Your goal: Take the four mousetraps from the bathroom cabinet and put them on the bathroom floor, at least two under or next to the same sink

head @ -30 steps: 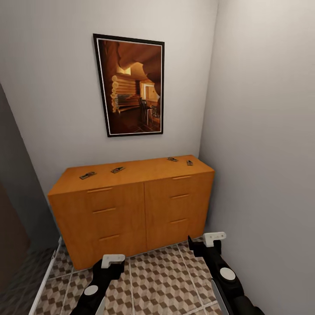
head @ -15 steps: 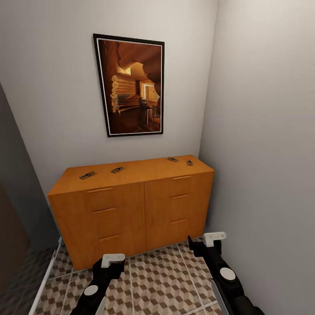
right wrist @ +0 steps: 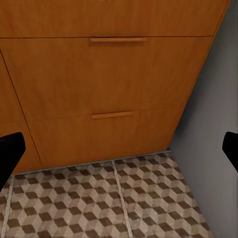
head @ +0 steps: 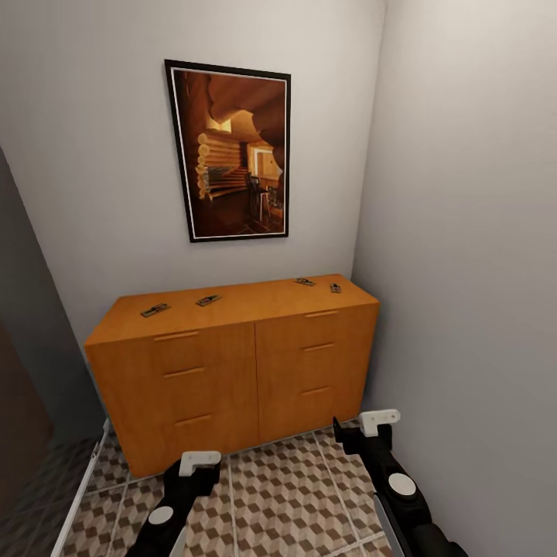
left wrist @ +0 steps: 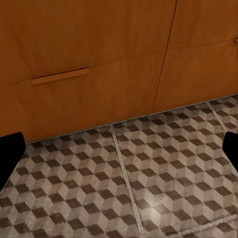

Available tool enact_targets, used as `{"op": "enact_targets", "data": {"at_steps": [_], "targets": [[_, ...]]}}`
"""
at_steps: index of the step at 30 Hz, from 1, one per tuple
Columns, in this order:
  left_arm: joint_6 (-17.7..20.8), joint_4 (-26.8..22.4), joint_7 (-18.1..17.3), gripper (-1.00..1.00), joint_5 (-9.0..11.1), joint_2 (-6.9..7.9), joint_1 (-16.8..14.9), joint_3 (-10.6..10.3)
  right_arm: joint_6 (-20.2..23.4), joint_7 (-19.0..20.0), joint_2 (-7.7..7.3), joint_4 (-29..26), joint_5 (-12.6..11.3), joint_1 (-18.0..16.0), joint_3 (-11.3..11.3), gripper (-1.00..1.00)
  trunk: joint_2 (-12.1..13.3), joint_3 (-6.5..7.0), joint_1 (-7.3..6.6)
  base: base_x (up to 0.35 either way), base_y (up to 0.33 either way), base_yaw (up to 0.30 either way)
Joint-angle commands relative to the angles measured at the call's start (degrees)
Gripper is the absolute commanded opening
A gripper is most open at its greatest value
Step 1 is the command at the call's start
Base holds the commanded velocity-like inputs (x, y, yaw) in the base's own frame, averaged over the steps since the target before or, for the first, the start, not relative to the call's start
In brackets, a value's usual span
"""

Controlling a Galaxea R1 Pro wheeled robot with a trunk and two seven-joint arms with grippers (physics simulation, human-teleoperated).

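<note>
From my head camera I face the cabinet (head: 232, 363), a low orange-brown unit standing against the back wall with its right end close to the side wall. All four mousetraps lie flat on its top: the first mousetrap (head: 155, 310) near the left end, the second mousetrap (head: 208, 300) just to its right, then, well apart from those, the third mousetrap (head: 305, 281) and the fourth mousetrap (head: 335, 288) close together near the right end. A framed picture (head: 229, 152) of a warm-lit interior hangs on the wall above the cabinet. The bathroom floor (head: 286, 495), in its cube-pattern tiles, runs up to the cabinet's base. My left gripper (head: 199, 462) hangs low over the tiles in front of the left drawers; in the left wrist view its dark fingertips sit at the opposite edges of the frame, spread wide with nothing between them. My right gripper (head: 379, 420) hangs in front of the right drawers, near the side wall; the right wrist view shows its fingers likewise spread apart and empty, looking at two slim drawer handles (right wrist: 118, 39).
</note>
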Motion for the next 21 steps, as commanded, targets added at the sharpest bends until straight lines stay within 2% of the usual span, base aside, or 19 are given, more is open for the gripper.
{"op": "enact_targets", "data": {"at_steps": [1,6,8,9,12,13,14,16,17,21], "targets": [[0.3,0.3,0.4,1.0,0.0,0.07,0.0,-0.2,0.4,-0.3,0.0,-0.1,0.4,0.0,0.1,1.0,0.0,-0.06,0.0,0.0,0.0,0.0],[-0.3,6.4,0.3,1.0,0.0,0.66,0.0,-0.2,0.3,-0.2,0.13,-0.1,0.5,0.0,0.0,1.0,0.0,-0.06,0.0,0.0,0.0,0.0],[-2.4,11.8,0.3,1.0,-0.1,0.79,0.0,-0.2,0.2,-0.3,0.18,-0.1,0.6,0.0,0.0,1.0,0.0,-0.06,0.0,0.0,0.0,0.0],[-4.7,15.8,0.3,1.0,-0.2,0.9,0.0,-0.2,0.2,-0.3,0.2,-0.1,0.6,0.0,-0.1,1.0,0.0,-0.06,0.0,0.0,0.0,0.0],[-9.1,21.8,0.3,1.0,-0.3,1.24,0.0,-0.2,0.2,-0.6,0.18,-0.2,0.6,0.0,-0.3,1.0,0.0,-0.06,0.0,0.0,0.0,0.0],[-14.1,27.7,0.3,1.0,-0.4,1.84,0.0,-0.2,0.5,-1.4,0.13,-1.4,0.6,-0.1,-0.4,1.0,0.0,-0.06,0.0,0.0,0.0,0.0],[-17.8,31.4,0.3,1.0,-0.4,2.34,0.0,-0.2,0.8,-2.4,0.1,-2.8,0.6,-0.2,-0.4,1.0,0.0,-0.06,0.0,0.0,0.0,0.0],[-21.2,35.0,0.3,1.0,-0.3,2.8,0.0,-0.2,1.5,-3.7,0.08,-4.2,0.6,-0.5,-0.5,1.0,0.0,-0.06,0.0,0.0,0.0,0.0],[-25.8,40.3,0.4,1.0,-0.3,3.27,0.0,-0.2,3.7,-5.9,0.07,-5.9,0.7,-1.8,-0.5,1.0,0.0,-0.06,0.0,0.0,0.0,0.0],[-31.6,47.9,0.4,1.0,-0.4,3.78,0.0,-0.2,10.6,-8.4,0.06,-7.2,0.7,-6.0,-0.5,1.0,0.0,-0.06,0.0,0.0,0.0,0.0]]}}
